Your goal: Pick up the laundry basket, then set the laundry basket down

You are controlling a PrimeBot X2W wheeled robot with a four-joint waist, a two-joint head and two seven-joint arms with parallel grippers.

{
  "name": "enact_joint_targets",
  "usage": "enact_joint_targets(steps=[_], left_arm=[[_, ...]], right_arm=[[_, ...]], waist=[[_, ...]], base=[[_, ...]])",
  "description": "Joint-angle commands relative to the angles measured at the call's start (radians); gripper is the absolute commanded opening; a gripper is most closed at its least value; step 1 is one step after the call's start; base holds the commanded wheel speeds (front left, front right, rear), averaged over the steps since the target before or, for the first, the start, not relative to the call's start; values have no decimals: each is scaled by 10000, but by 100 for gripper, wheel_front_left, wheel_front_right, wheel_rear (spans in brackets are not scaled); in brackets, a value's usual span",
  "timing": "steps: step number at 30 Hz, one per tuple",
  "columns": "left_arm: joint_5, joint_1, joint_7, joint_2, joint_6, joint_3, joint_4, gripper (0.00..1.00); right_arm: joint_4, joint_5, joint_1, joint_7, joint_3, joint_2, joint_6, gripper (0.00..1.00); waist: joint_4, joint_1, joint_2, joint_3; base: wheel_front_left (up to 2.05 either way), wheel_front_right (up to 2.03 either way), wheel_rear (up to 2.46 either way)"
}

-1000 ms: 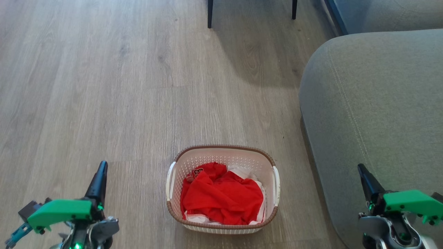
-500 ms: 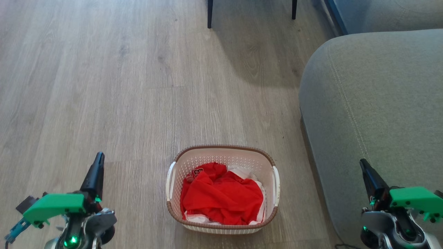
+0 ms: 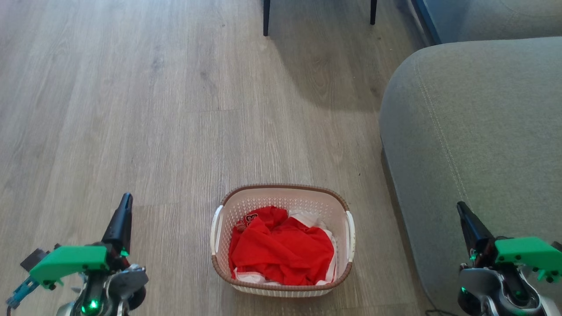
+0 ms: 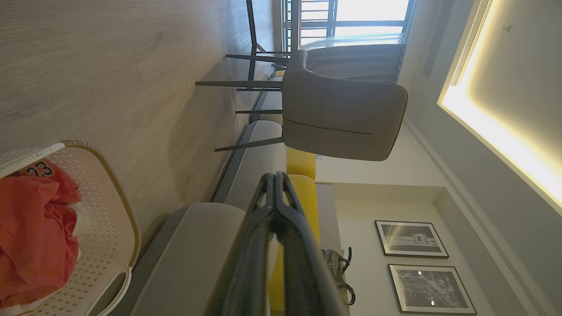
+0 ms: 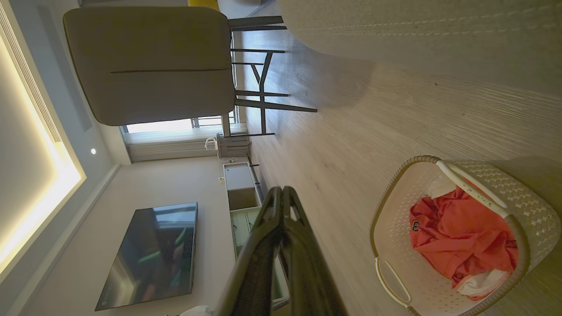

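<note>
1. Jaws of the left gripper (image 3: 125, 204) are pressed together and hold nothing; in the left wrist view the two long dark fingers meet at the tip.
2. Jaws of the right gripper (image 3: 462, 213) are likewise pressed together and empty.
3. Small rounded-rectangular cream plastic laundry basket (image 3: 281, 198), with perforated sides and a brown woven-look rim, stands upright on the pale wood-plank floor (image 3: 131, 109). It sits between the two grippers, well apart from each, and near the grey upholstered sofa (image 3: 474, 131).
4. Contents: crumpled red and white clothes (image 3: 281, 250), soft and probably light. The plastic shell looks stiff but may flex if squeezed.
5. Recommended hold: the white side handles (image 3: 214, 230), one per gripper. Lift both evenly to prevent tilting.
</note>
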Motion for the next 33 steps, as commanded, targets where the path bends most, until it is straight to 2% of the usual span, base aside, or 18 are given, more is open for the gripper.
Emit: enact_joint_targets(steps=[1,33], left_arm=[[-3,-465,44,42,-67,350,-299,0],[14,-466,61,27,-67,371,-299,0]], right_arm=[[-324,-13,-470,68,139,-89,-15,0],[-319,-83,-477,136,54,-29,-15,0]], waist=[[0,0,0,0],[0,0,0,0]], base=[[0,0,0],[0,0,0]])
